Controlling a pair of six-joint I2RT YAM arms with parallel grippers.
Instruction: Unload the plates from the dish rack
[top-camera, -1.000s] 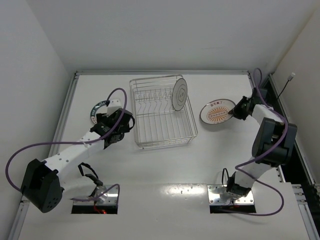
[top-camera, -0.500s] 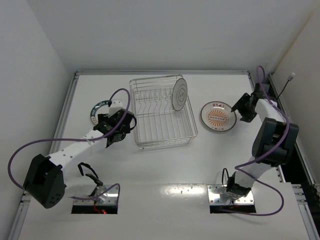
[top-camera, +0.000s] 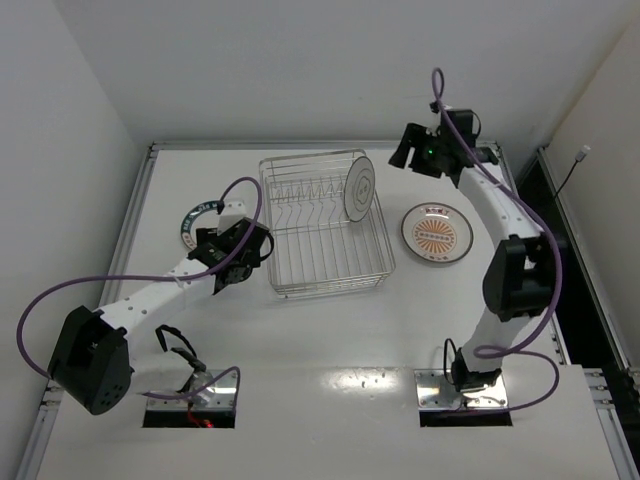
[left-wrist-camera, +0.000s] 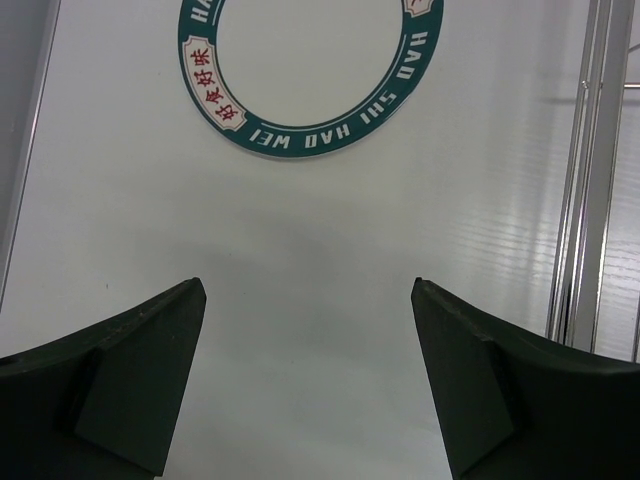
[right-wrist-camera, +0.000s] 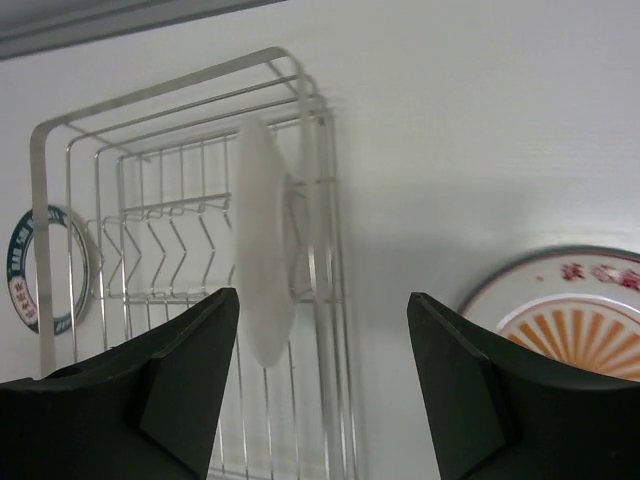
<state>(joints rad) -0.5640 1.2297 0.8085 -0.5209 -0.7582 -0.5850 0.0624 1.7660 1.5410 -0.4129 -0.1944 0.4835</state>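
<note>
The dish rack (top-camera: 320, 250) sits at the centre of the white table (top-camera: 330, 340) with one plate left in it: the white plate with a thin grey ring (top-camera: 359, 187) stands upright on edge among the wire dividers at the rack's right end, its face turned to the left. Two plates lie flat on the table outside the rack. The orange sunburst plate (top-camera: 436, 231) rests just to the right of the rack, and the dark teal-rimmed plate (top-camera: 190, 225) lies to its left, partly hidden under the left arm in the overhead view. The left gripper (left-wrist-camera: 308, 287) hangs low over bare table between the teal-rimmed plate and the rack's left wall, its jaws spread wide with nothing between them. The right arm reaches high over the far side of the table. The right gripper (right-wrist-camera: 322, 297) is in the air there, its jaws apart and empty. Its wrist camera looks down on the upright plate's edge, with the orange plate at the lower right.
</note>
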